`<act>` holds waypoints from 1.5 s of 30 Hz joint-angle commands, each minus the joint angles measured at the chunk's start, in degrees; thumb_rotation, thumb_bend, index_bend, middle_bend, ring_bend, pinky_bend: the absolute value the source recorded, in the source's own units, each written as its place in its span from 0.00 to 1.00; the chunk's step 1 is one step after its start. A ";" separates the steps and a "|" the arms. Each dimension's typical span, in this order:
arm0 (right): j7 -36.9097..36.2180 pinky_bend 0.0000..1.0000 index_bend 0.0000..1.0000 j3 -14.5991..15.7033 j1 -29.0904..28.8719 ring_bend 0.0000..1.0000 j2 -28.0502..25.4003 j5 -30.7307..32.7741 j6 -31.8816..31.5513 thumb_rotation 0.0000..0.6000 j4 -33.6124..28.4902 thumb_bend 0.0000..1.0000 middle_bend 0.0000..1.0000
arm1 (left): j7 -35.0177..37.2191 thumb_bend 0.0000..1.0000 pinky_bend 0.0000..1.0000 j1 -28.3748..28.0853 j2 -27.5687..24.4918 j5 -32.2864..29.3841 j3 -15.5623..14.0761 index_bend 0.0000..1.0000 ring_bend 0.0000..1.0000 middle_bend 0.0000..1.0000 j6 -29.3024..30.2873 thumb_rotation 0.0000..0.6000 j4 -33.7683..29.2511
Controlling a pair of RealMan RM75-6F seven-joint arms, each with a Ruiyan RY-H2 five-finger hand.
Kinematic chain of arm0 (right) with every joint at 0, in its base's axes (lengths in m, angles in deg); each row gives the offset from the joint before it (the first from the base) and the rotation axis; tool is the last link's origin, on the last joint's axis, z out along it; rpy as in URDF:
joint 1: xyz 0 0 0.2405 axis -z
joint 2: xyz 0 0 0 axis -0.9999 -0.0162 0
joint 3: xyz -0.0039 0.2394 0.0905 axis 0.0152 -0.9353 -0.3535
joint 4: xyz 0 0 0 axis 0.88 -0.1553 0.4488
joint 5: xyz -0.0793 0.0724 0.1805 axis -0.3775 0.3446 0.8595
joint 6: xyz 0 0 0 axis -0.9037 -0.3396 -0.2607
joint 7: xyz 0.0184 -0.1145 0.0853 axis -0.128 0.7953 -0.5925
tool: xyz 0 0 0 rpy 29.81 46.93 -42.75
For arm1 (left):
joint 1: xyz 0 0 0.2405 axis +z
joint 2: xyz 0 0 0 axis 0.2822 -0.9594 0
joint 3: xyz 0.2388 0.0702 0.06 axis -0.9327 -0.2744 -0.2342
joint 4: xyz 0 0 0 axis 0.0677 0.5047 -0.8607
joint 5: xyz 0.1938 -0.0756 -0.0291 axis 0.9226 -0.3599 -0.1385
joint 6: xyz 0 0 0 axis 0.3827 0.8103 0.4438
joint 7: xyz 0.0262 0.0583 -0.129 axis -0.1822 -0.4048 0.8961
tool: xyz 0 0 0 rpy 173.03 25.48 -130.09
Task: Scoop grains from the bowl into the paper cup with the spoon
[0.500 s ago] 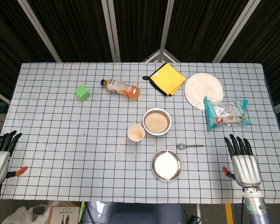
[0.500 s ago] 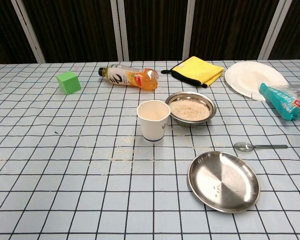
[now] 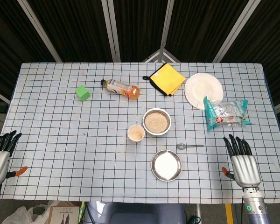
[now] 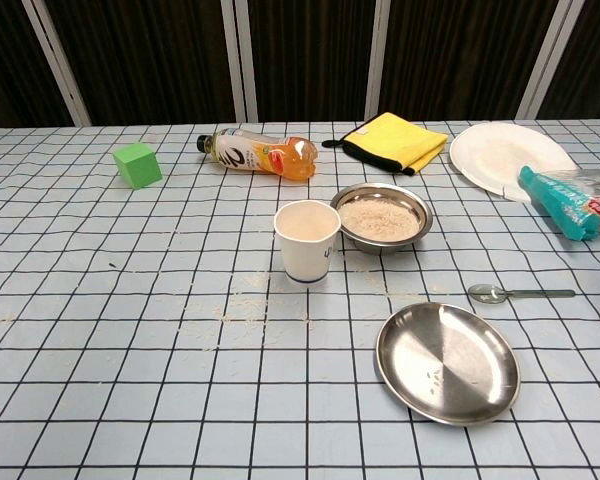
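Change since half a second ago: almost nothing has moved; every object lies where it did, and the right hand sits a touch nearer the bottom edge of the head view, if it moved at all.
What that means: I judge the scooping is not under way at this moment, since the spoon lies untouched on the cloth and no hand is near it.
Left hand [image 3: 0, 154]: at the near left corner of the table, well apart from everything, fingers straight and spread, holding nothing.
Right hand [image 3: 243, 163]: at the near right edge, palm down, fingers apart, holding nothing (it is the hand closer to the spoon).
Spoon [image 4: 520, 294]: flat on the checked tablecloth [image 4: 100, 300], bowl end pointing left, just beyond the empty steel plate [image 4: 447, 362].
Bowl of grains [image 4: 382, 216]: a steel bowl, centre of the table, still well filled.
Paper cup [image 4: 307, 240]: upright, just left of the bowl; the head view shows some grains already inside.
Spilled grains [image 4: 242, 312]: scattered on the cloth in front of the cup.
Readable writing: none; the drink bottle [image 4: 259, 155] and the blue-green packet [image 4: 572, 203] carry labels, but the print is too small to read.
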 commanded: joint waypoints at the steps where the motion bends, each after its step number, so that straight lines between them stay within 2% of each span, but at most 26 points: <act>1: -0.66 0.65 0.00 -0.42 -0.26 0.47 0.30 -0.36 -0.28 1.00 -0.03 0.23 0.34 | 0.14 0.00 0.00 -0.04 0.02 -0.10 0.01 0.00 0.00 0.00 -0.15 1.00 0.01; 3: -1.98 0.84 0.00 -1.02 -0.84 0.75 0.64 -0.18 0.24 1.00 -0.17 0.23 0.63 | 0.48 0.00 0.00 0.00 0.01 -0.30 0.00 0.00 0.00 0.00 -0.26 1.00 -0.13; 5: -3.48 0.93 0.03 -1.68 -1.86 0.88 0.94 0.94 2.17 1.00 -0.01 0.23 0.78 | 0.87 0.00 0.00 0.08 -0.07 -0.36 0.00 0.00 0.00 0.00 -0.22 1.00 -0.24; 6: -3.69 0.96 0.07 -2.09 -2.39 0.92 1.06 1.85 3.25 1.00 0.19 0.23 0.84 | 0.97 0.00 0.00 0.11 -0.11 -0.31 0.01 0.00 0.00 0.00 -0.14 1.00 -0.25; 10: -1.17 1.00 0.25 -3.90 -5.30 0.99 1.74 5.37 7.97 1.00 1.58 0.25 0.92 | 1.19 0.00 0.00 0.12 -0.21 -0.07 -0.03 0.00 0.00 0.00 -0.05 1.00 -0.36; 15: 3.11 1.00 0.38 -6.90 -9.39 1.00 4.46 11.89 13.82 1.00 4.20 0.30 0.95 | 0.65 0.00 0.00 0.04 -0.08 0.07 -0.13 0.00 0.00 0.00 -0.17 1.00 -0.49; 25: 9.25 1.00 0.45 -9.15 -14.91 1.00 12.86 20.95 19.81 1.00 14.29 0.31 0.95 | 2.31 0.00 0.00 -0.23 -0.62 -0.35 -0.10 0.00 0.00 0.00 -1.15 1.00 -0.43; 33: 9.25 1.00 0.48 -9.16 -16.39 1.00 17.11 22.82 20.45 1.00 19.70 0.31 0.95 | 2.34 0.00 0.00 -0.34 -0.76 -0.27 -0.21 0.00 0.00 0.00 -1.41 1.00 -0.72; 45: 7.96 1.00 0.52 -8.66 -17.18 1.00 19.64 21.74 19.02 1.00 20.87 0.34 0.95 | 1.86 0.00 0.00 -0.31 -0.66 -0.77 -0.11 0.00 0.00 0.00 -1.43 1.00 -1.04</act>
